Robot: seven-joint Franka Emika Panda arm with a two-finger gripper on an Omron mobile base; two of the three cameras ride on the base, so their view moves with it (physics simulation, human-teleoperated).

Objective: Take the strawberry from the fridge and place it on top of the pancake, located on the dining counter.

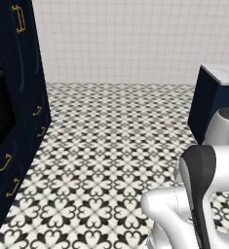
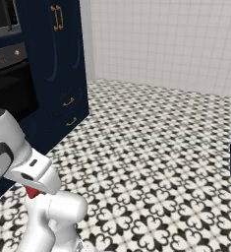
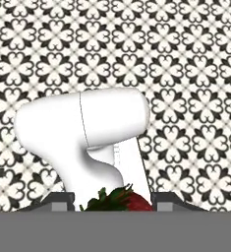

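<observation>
Gripping strawberry (image 3: 121, 200) between fingers (image 3: 62, 199) in hand view — left base view adds dining counter (image 1: 223, 73).

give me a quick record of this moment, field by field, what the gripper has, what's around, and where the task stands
gripper: shut on the strawberry
strawberry: red, green leaves, between the finger tips, over the floor
floor: black and white patterned tiles
left side: navy cabinets with gold handles
right side: corner of the dining counter, marble top on navy base
task stage: strawberry carried, not yet placed
</observation>
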